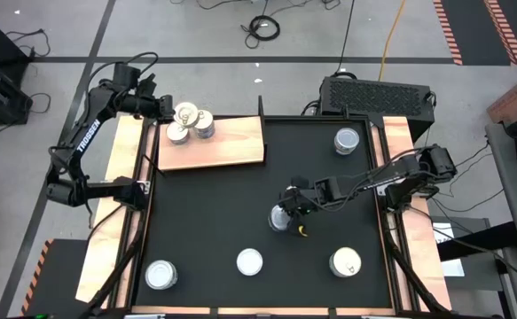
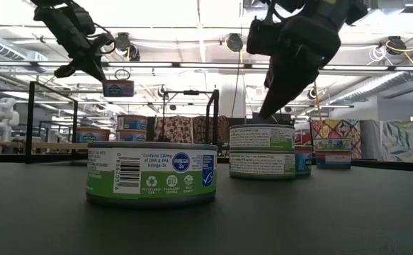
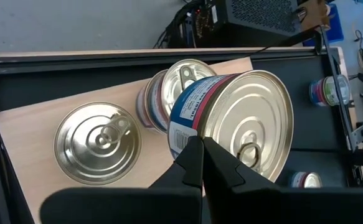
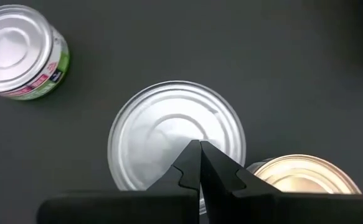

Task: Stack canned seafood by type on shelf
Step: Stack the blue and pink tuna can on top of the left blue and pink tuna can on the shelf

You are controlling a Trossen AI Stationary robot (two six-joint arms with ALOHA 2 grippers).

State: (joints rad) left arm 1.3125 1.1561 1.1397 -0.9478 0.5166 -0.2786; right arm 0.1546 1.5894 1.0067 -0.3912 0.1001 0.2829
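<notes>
The shelf is a pale wooden board (image 1: pixel 231 142) at the table's far left. Two silver-topped tins (image 1: pixel 178 133) (image 1: pixel 205 126) stand on it. My left gripper (image 3: pixel 201 148) is above them, shut on a third tin (image 3: pixel 237 118) with a blue and red label and a pull-tab top. My right gripper (image 4: pixel 200 149) is shut at mid-table over a pale-topped tin (image 4: pixel 169 124). In the low view this tin is the upper one (image 2: pixel 261 138) of two green-labelled tins stacked one on the other (image 2: pixel 261 164). My left gripper meets the blue-labelled tin at the edge of its side wall (image 3: pixel 190 127); the shut fingers hide the exact place of contact. In the low view the tin (image 2: pixel 117 88) hangs lifted clear, high above the shelf's tins. My right gripper comes slanting from above and the right, its shut fingertips (image 2: pixel 263 117) at the top face of the upper tin (image 4: pixel 175 134). Whether they touch it I cannot tell.
Three more tins stand along the near edge (image 1: pixel 160 275) (image 1: pixel 249 261) (image 1: pixel 345 261), and one stands at the far right (image 1: pixel 347 140). A gold top (image 4: pixel 306 177) shows right beside the right gripper's tin. A raised black frame (image 1: pixel 261 105) borders the table's far side.
</notes>
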